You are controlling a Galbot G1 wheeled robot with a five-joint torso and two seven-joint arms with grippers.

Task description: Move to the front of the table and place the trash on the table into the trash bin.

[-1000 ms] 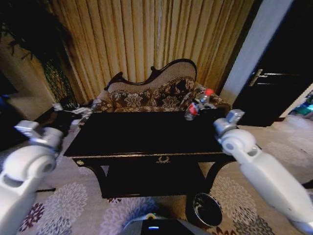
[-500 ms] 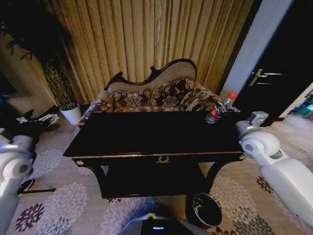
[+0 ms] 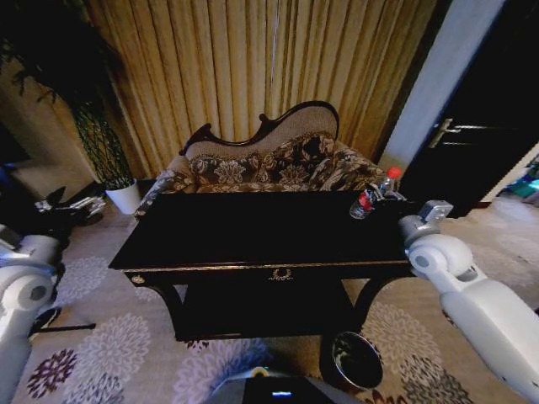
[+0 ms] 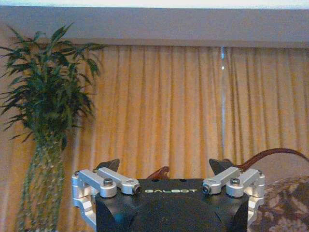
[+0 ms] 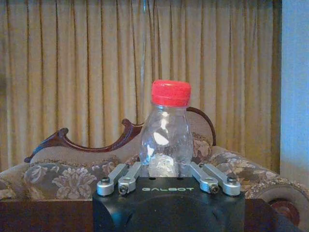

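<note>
My right gripper (image 5: 166,170) is shut on the trash, a clear plastic bottle (image 5: 166,137) with a red cap, which stands upright between its fingers. In the head view the bottle (image 3: 373,195) hangs over the far right corner of the dark glossy table (image 3: 253,231), with my right arm (image 3: 442,261) reaching up to it from the right. The round trash bin (image 3: 358,360) stands on the carpet below the table's front right leg. My left gripper (image 4: 164,166) is open and holds nothing; its arm (image 3: 21,286) is low at the left edge.
A carved floral sofa (image 3: 269,164) stands right behind the table, with curtains (image 3: 253,67) behind it. A tall plant in a white pot (image 3: 126,198) is at the back left. A dark door (image 3: 480,126) is on the right. Patterned carpet (image 3: 118,345) lies before the table.
Both arms swung outward: the left arm dropped to the left edge, and the right gripper carried the bottle right to the table's far corner, then drifted slightly back left.
</note>
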